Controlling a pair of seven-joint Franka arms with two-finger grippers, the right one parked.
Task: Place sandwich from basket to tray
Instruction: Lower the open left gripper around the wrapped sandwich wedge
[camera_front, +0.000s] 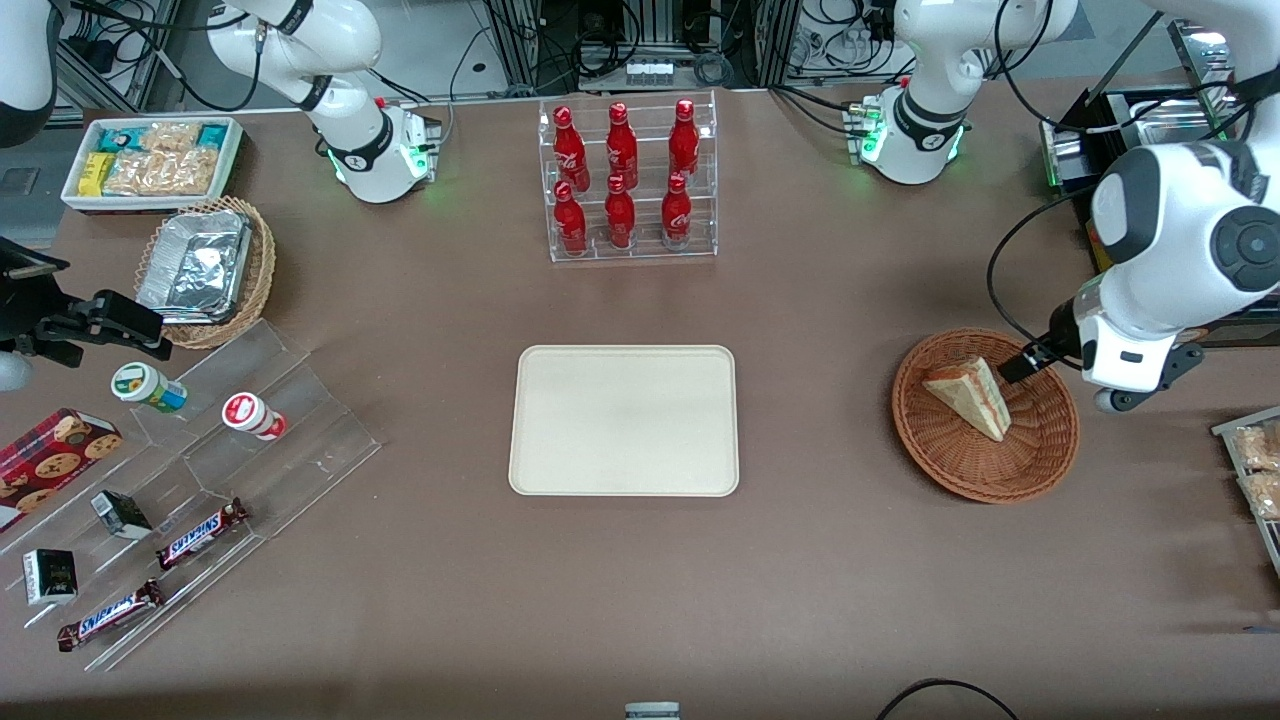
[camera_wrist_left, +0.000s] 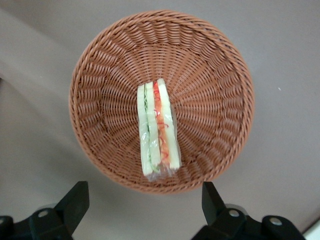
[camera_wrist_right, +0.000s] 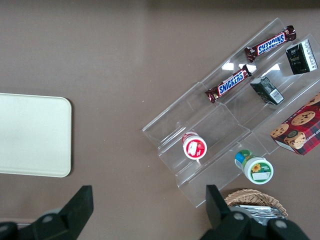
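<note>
the brown tabletop (camera_front: 850, 560) carries the cream tray (camera_front: 624, 420) at frame centre, with a clear rack of red bottles (camera_front: 628, 180) above it. the reddish wicker basket (camera_front: 1040, 455) sits at middle right, the hand (camera_front: 1040, 362) above its rim. at left lie a stepped clear stand (camera_front: 270, 440), a tan foil-filled basket (camera_front: 205, 272) and a white snack box (camera_front: 152, 160).

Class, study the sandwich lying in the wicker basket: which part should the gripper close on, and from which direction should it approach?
Judging by its pose, grip the sandwich across its two flat bread faces, near mid-length, coming straight down from above. It stands on edge in the basket with the filling stripes facing up, so the faces are exposed. The gripper hovers above the basket rim, fingers open wider than the wedge.
</note>
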